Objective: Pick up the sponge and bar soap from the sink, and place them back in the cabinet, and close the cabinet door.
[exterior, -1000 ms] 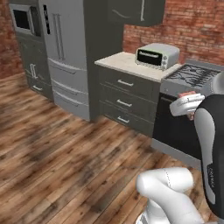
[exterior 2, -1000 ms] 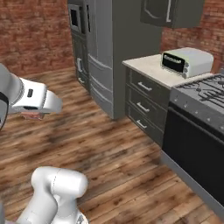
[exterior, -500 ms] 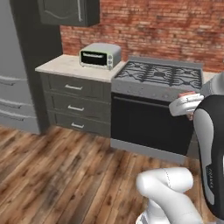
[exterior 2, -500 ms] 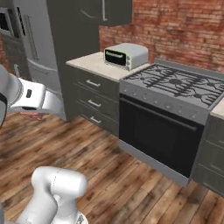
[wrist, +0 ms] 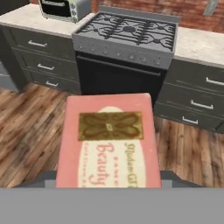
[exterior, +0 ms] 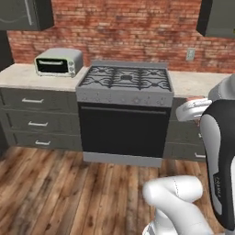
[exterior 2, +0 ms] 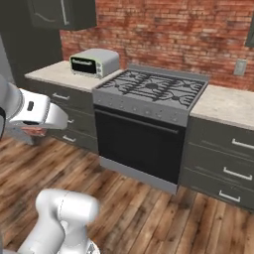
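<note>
The bar soap is a flat salmon-pink bar with a gold emblem and the word "Beauty" on its face. In the hand view it lies lengthwise between the jaws of my gripper, which is shut on it. In the left base view the gripper hangs at the right, in front of the counter, with a pink edge of the soap showing. In the right base view the gripper is at the left with the soap under the hand. The sponge and the sink are out of view.
A black oven with a gas stove top stands straight ahead. A toaster oven sits on the counter to its left. Grey drawers flank the oven. Dark wall cabinets hang at the upper left and at the upper right. The floor is wood planks.
The whole picture has swung: the microwave and most of the fridge have left the views and the stove now stands in the middle, so the camera moved. The gripper keeps its hold on the bar soap.
</note>
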